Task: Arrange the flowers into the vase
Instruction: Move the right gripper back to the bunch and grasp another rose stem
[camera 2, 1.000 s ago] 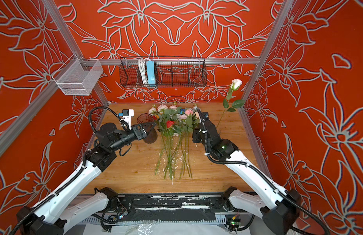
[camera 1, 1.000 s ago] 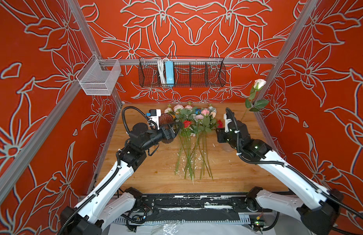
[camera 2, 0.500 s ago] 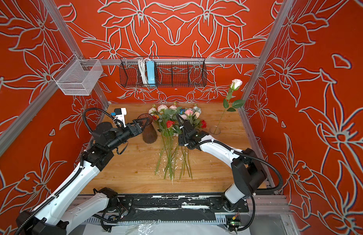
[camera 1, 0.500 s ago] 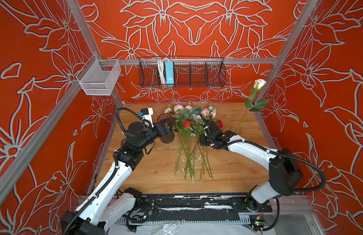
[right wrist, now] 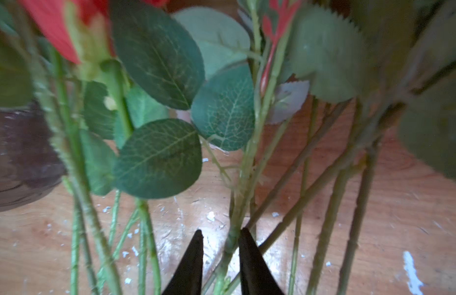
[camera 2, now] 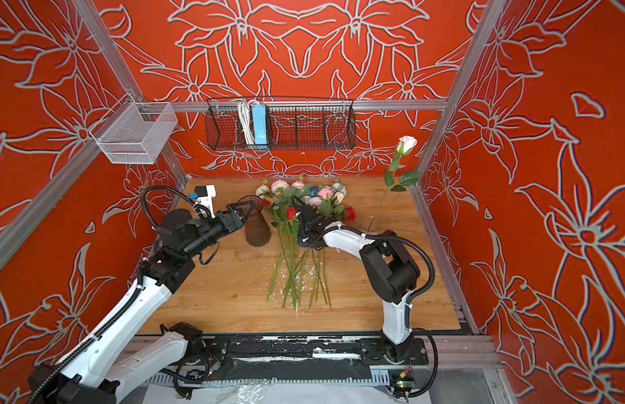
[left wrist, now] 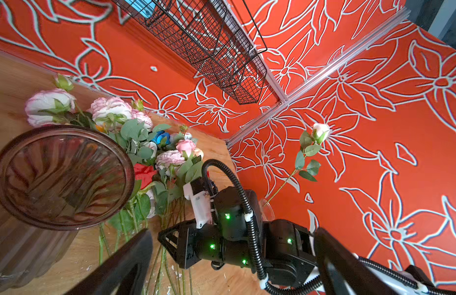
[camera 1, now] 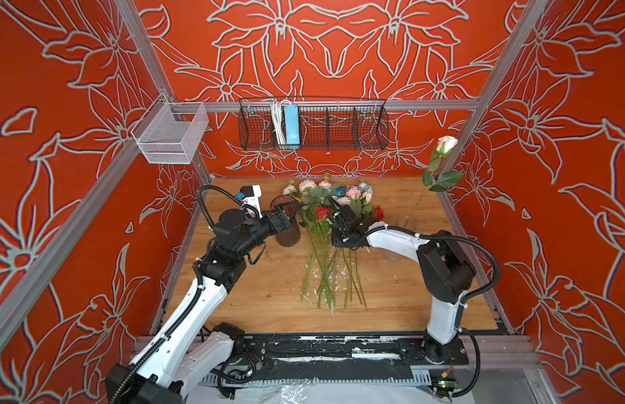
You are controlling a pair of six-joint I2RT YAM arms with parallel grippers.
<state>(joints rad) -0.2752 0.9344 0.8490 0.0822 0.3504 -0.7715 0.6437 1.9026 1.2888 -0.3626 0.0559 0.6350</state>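
The flowers lie in a bundle on the wooden table, blooms toward the back wall and stems toward the front. A brown ribbed glass vase stands upright just left of them. My left gripper hovers open at the vase's rim, holding nothing. My right gripper is down among the stems. One green stem runs between its narrowed jaws, touching one finger, and a gap shows at the other.
A small clear glass at the right wall holds one white rose. A black wire basket and a white mesh basket hang on the walls. White flakes litter the table.
My right arm has swung from the right side over to the flower bundle and dropped among the stems, its jaws narrowing. My left gripper has drawn back slightly to the vase's rim.
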